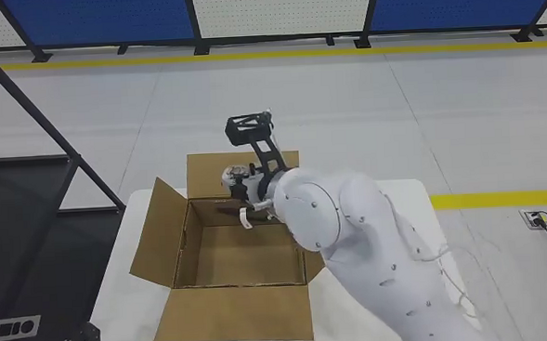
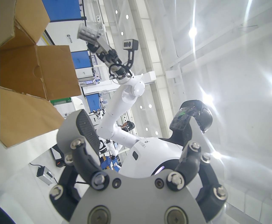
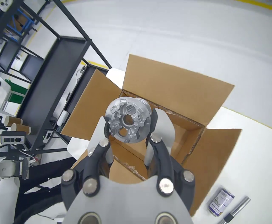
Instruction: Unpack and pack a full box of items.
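Looking down past the right pincer [image 3: 129, 118]: clenched on a round cast-metal part [image 3: 127, 125], gripping the rim from two sides, up in the air. Straight below it, an open cardboard box [image 3: 176, 87] with flaps folded outward, so loads of free room downward and no edge anywhere near the fingers. Can make out raw corrugated edges along the rim and plain brown board inside.

Off to one side of that pincer, past a flap, on the white counter [image 3: 246, 127]: a small labelled can [image 3: 221, 200] with a shiny metal rod [image 3: 239, 206] just beside it, both well apart from the grip. Off to the other side, a black frame rack [image 3: 55, 70] on the floor.

Up close, getting the part's detail: silvery, disc-shaped, big centre hole, a smaller hole, blocky raised lugs. From the left wrist, getting it side-on instead, well above the flaps.

As for the left pincer [image 2: 136, 123]: released, fingers spread wide, nothing between them, tilted upward, box flap near one finger. Nice look at the ribbed black rubber pad [image 2: 87, 127] there.
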`<action>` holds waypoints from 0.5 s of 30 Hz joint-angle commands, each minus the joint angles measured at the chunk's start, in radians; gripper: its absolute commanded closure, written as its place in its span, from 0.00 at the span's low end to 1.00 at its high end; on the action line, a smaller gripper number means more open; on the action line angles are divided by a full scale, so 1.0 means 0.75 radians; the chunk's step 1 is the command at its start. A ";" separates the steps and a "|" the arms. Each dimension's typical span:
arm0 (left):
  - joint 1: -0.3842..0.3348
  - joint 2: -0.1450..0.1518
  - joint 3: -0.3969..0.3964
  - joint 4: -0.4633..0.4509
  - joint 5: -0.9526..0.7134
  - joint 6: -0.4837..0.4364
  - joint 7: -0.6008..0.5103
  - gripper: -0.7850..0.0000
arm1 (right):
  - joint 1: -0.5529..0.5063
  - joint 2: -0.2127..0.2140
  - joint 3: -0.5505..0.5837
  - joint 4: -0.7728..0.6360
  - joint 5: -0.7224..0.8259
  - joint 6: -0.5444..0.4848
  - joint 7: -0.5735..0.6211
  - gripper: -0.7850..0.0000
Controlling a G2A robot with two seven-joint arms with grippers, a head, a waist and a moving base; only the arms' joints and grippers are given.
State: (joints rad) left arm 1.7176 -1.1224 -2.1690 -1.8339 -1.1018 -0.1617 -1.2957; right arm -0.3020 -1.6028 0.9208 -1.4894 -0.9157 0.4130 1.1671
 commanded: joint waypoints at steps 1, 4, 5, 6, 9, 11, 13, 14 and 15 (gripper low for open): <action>-0.007 0.000 -0.016 0.006 -0.028 0.010 0.002 0.00 | 0.029 -0.015 -0.030 0.116 0.044 -0.008 -0.011 1.00; -0.022 0.003 -0.048 0.017 -0.087 0.059 0.005 0.00 | 0.058 -0.034 -0.069 0.256 0.080 -0.028 -0.036 1.00; -0.030 0.004 -0.059 0.023 -0.103 0.071 0.009 0.00 | 0.064 -0.039 -0.079 0.296 0.091 -0.033 -0.042 1.00; -0.037 0.005 -0.070 0.030 -0.118 0.086 0.014 0.00 | 0.071 -0.045 -0.092 0.337 0.094 -0.038 -0.047 1.00; -0.063 0.010 -0.098 0.051 -0.160 0.140 0.027 0.00 | 0.093 -0.063 -0.135 0.458 0.096 -0.047 -0.059 1.00; -0.079 0.014 -0.122 0.063 -0.155 0.144 0.020 0.00 | 0.104 -0.079 -0.167 0.530 0.110 -0.051 -0.068 1.00; -0.091 0.016 -0.129 0.078 -0.155 0.154 0.016 0.00 | 0.122 -0.096 -0.205 0.609 0.102 -0.054 -0.081 1.00; -0.097 0.017 -0.131 0.085 -0.155 0.159 0.019 0.00 | 0.129 -0.106 -0.221 0.641 0.121 -0.073 -0.070 1.00; -0.102 0.017 -0.132 0.091 -0.157 0.165 0.023 0.00 | 0.141 -0.114 -0.233 0.677 0.131 -0.091 -0.065 1.00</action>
State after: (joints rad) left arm 1.6444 -1.1098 -2.2678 -1.7700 -1.2178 -0.0422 -1.2816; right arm -0.2037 -1.6833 0.7544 -1.0083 -0.8291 0.3584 1.1130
